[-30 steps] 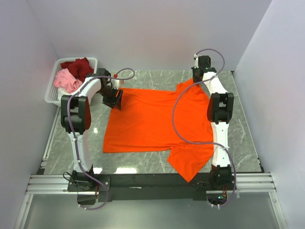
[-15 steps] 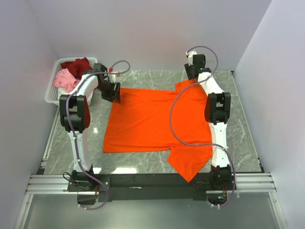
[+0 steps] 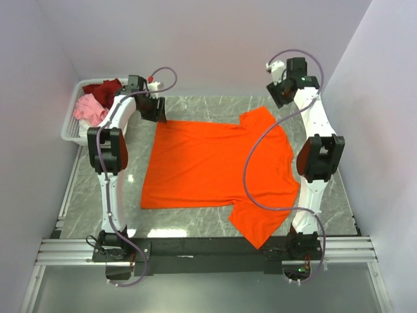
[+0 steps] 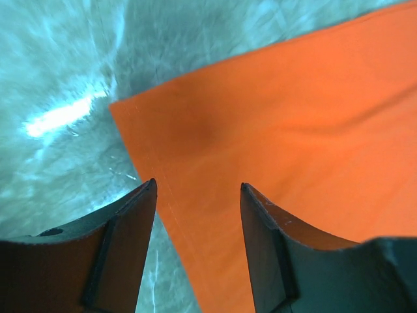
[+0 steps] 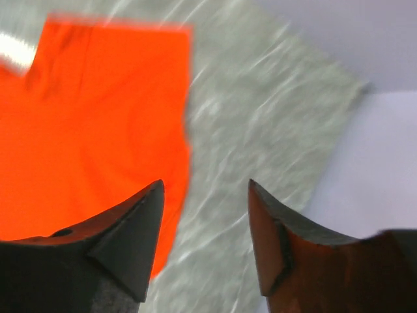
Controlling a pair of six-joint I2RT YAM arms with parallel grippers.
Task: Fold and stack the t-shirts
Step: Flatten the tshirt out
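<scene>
Hanging open and empty near the orange t-shirt's (image 3: 208, 163) far edge are the left claw (image 4: 199, 189) and right claw (image 5: 205, 186).

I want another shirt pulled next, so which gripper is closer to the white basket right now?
Left. The left gripper hovers just right of the basket; the right gripper is across the table, near its far right corner.

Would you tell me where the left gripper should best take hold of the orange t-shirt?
Probably its far-left hem corner, from straight above: the orange t-shirt lies flat on the table, and that bare corner sits just ahead of the open left gripper.
</scene>
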